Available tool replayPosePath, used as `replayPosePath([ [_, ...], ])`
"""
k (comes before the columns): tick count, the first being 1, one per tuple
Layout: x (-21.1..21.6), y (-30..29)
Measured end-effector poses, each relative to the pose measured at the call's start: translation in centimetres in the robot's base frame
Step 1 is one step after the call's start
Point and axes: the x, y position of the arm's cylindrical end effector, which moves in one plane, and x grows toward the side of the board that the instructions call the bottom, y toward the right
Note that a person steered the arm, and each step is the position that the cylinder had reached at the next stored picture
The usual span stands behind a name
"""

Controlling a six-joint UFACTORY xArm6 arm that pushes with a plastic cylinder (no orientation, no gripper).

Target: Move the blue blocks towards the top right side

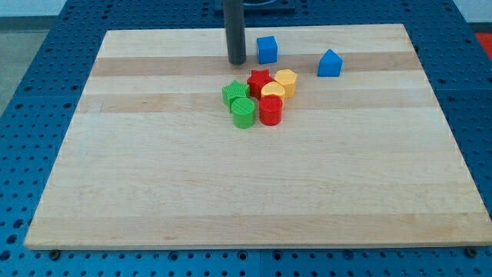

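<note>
You have no pincer here, only a rod that grips nothing: my tip (237, 61) rests just left of the blue cube (267, 49). The blue triangle block (330, 63) sits further right. Both lie near the worktop (154, 185) top, still short of the top-right corner.

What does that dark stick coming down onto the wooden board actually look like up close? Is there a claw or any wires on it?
No claw and no wires show. The arm ends in a plain, straight, dark grey cylindrical rod, smooth and unmarked, the same width all the way down. My tip is its blunt flat lower end, just to the view's left of the blue cube-shaped block. The rest of the arm is cut off by the view's top.
</note>
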Motion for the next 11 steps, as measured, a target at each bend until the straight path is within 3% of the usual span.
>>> replayPosePath([
  [2, -1.3, 8.2],
  [3, -1.8, 10.1],
  [5, -4.8, 5.6],
  [8, -4.9, 15.7],
  [9, -4.9, 14.4],
  [10, -3.2, 9.4],
  [11, 1.7, 9.3],
])
